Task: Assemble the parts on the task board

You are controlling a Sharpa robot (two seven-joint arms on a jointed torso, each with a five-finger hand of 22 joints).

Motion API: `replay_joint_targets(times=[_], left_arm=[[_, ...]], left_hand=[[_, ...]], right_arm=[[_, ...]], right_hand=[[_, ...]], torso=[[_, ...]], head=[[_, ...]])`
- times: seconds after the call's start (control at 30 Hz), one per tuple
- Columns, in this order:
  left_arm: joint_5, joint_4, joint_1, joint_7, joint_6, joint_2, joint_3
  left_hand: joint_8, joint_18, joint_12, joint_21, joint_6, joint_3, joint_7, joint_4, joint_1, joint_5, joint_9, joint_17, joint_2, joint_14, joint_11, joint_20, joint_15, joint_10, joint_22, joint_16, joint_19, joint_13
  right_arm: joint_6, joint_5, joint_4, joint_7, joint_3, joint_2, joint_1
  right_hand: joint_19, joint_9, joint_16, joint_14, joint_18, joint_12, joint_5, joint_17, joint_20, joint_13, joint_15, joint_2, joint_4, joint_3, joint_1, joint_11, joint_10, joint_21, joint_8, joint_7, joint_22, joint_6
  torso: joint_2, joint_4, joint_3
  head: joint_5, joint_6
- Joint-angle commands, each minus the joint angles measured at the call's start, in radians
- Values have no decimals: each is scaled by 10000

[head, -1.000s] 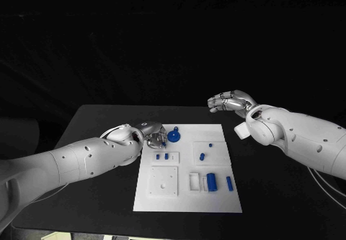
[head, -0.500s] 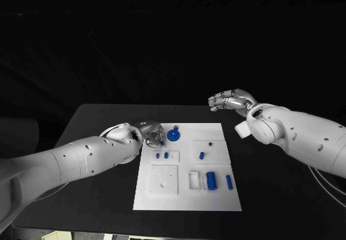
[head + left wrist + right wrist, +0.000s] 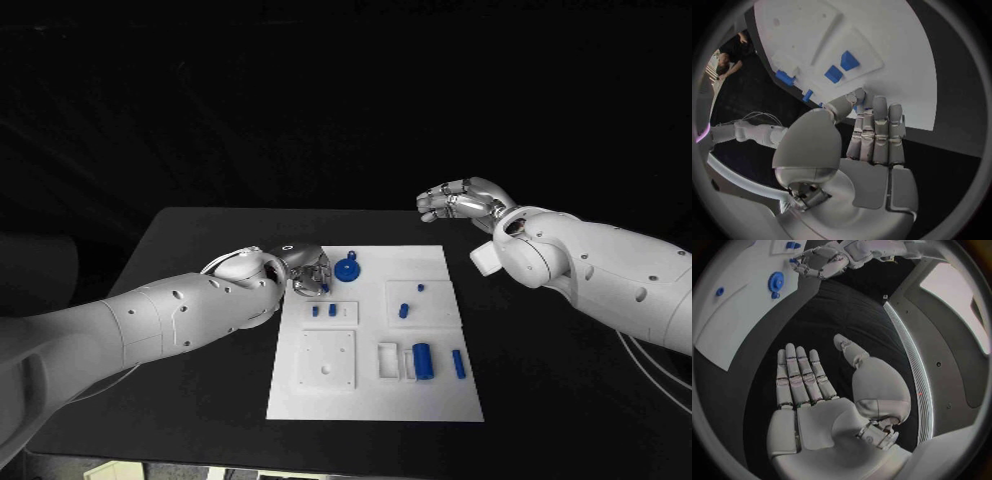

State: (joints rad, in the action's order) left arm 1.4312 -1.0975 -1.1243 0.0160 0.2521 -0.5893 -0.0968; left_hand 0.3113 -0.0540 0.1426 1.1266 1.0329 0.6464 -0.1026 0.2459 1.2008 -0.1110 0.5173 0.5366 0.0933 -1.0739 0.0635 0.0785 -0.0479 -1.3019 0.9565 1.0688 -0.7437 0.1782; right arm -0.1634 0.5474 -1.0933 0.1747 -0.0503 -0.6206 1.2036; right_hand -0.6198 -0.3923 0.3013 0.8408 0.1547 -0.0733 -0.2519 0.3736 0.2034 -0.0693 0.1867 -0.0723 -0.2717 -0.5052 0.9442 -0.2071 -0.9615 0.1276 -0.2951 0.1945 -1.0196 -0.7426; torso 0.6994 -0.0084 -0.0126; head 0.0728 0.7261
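From the head view I see the task board (image 3: 378, 385) lying in the middle of the table (image 3: 188, 250), with my left hand (image 3: 303, 270) over the board's far left corner, just beside the round blue gear-like part (image 3: 348, 269); from here I cannot tell whether those fingers hold anything. Two small blue parts (image 3: 325, 311) sit just nearer than that hand, and a blue cylinder (image 3: 423, 359) and a thin blue pin (image 3: 459, 365) lie toward the board's near right. My right hand (image 3: 459, 201) hangs beyond the table's far right corner, well apart from the board. In the left wrist view the left hand (image 3: 861, 145) has its fingers curled and side by side, thumb folded toward them, with a scrap of blue at the fingertips (image 3: 859, 102); I cannot tell if it is pinched. In the right wrist view the right hand (image 3: 817, 390) is spread and holds nothing. I judge these parts light, rigid, smooth plastic, best pinched across their sides.
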Motion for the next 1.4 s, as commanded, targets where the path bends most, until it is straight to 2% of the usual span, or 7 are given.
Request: replay_joint_targets(times=[0.03, 0.87, 1.4], left_arm=[[-2, -33, 12, -11, -259, 29, -3], [121, -35, 47, 98, -405, 119, -33], [755, -92, 47, 164, -374, 142, -185]], left_hand=[[34, -186, -45, 44, 53, -11, -4, -44, -44, -17, 12, 16, -76, -50, -36, 638, 7, -30, 17, 39, -68, -12], [28, -180, -61, 57, 53, -16, -5, -30, -51, 5, 1, 28, -91, -33, -35, 640, 8, -36, 27, 47, -50, -19], [30, -179, -65, 67, 63, -9, 0, -4, -33, 1, -6, 38, -88, -25, -39, 644, 5, -52, 35, 55, -37, -20]], right_arm=[[147, 75, -22, 122, -3, 0, -4], [151, 75, -26, 109, -2, 13, -4], [158, 75, -14, 109, -1, -6, -4]], right_hand=[[17, 14, -60, -39, 183, 68, -59, -10, 71, 15, 43, 21, 8, 43, -55, -43, 11, -60, -49, 241, -15, 34], [17, 19, -65, -38, 187, 68, -58, -17, 74, 15, 44, 22, -1, 44, -31, -43, 13, -74, -51, 239, -25, 37], [15, 21, -68, -37, 189, 68, -56, -22, 78, 15, 45, 22, -1, 48, -25, -44, 13, -83, -54, 239, -32, 36]], torso=[[0, -1, -2], [-3, 3, 4], [-2, -2, 9]], head=[[6, 4], [-22, 8], [-32, 18]])
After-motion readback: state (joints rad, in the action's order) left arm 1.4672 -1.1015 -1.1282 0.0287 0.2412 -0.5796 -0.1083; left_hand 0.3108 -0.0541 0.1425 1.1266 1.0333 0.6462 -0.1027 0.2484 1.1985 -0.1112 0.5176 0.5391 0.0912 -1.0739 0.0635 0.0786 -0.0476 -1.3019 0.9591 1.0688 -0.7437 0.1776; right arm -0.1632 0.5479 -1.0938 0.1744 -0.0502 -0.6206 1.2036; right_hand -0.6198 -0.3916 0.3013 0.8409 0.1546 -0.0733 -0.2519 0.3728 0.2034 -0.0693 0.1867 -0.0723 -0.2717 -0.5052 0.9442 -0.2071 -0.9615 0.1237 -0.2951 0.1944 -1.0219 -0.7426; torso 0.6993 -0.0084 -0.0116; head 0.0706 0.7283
